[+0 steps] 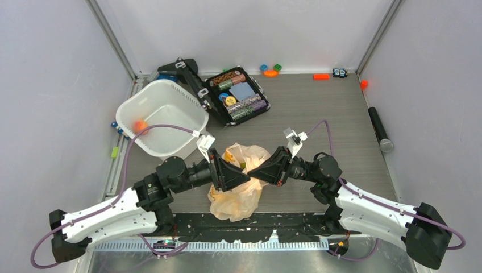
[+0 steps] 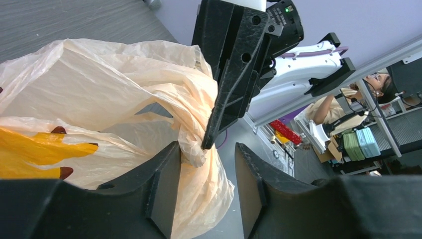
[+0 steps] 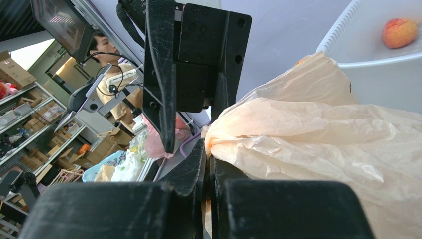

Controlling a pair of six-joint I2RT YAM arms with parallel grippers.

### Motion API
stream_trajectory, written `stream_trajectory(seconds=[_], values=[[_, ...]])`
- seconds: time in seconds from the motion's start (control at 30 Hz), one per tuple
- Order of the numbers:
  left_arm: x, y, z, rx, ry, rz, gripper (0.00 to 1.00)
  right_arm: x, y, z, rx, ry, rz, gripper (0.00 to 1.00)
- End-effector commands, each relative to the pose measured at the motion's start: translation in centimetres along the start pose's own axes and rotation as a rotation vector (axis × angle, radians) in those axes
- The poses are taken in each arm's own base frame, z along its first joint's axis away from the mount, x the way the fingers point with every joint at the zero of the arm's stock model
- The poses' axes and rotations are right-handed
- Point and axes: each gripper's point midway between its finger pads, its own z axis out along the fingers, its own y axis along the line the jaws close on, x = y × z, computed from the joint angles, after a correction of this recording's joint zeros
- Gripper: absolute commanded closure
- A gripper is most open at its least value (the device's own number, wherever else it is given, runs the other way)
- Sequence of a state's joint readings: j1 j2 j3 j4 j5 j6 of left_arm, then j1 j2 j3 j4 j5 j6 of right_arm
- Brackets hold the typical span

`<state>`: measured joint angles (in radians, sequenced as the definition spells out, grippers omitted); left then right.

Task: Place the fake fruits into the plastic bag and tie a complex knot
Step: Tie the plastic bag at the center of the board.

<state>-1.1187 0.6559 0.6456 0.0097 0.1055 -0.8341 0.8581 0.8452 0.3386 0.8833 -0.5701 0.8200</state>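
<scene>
The bag (image 1: pixel 233 202) sits near-centre between the arms. The right gripper (image 3: pixel 207 154) is clamped on its gathered top, and the left gripper (image 2: pixel 208 159) has its jaws apart around that strand. The thin film could slip or tear under a hard pull (fingers are crowded too). One fruit (image 1: pixel 139 125) lies in the tub (image 1: pixel 170 91), far left.

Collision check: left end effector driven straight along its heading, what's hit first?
The twisted neck of the plastic bag, between the left end effector's open jaws; the right end effector, shut on it, looks just behind, depth unclear.
</scene>
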Motion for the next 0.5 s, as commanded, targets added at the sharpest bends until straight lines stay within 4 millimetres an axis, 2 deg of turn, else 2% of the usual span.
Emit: stream_trajectory(seconds=[0.0,0.17,0.47], values=[[-1.3,-0.9,0.4,0.023,-0.038,0.006,0.58,-0.7,1.3,0.1,-0.054,-0.024,-0.028,0.95],[-1.6,-0.7,0.1,0.015,-0.063,0.006,0.68,-0.8,1.3,0.1,-0.056,-0.026,-0.030,0.95],[-2.3,-0.2,-0.6,-0.005,-0.110,0.008,0.70,-0.7,1.3,0.2,-0.056,-0.022,-0.027,0.95]])
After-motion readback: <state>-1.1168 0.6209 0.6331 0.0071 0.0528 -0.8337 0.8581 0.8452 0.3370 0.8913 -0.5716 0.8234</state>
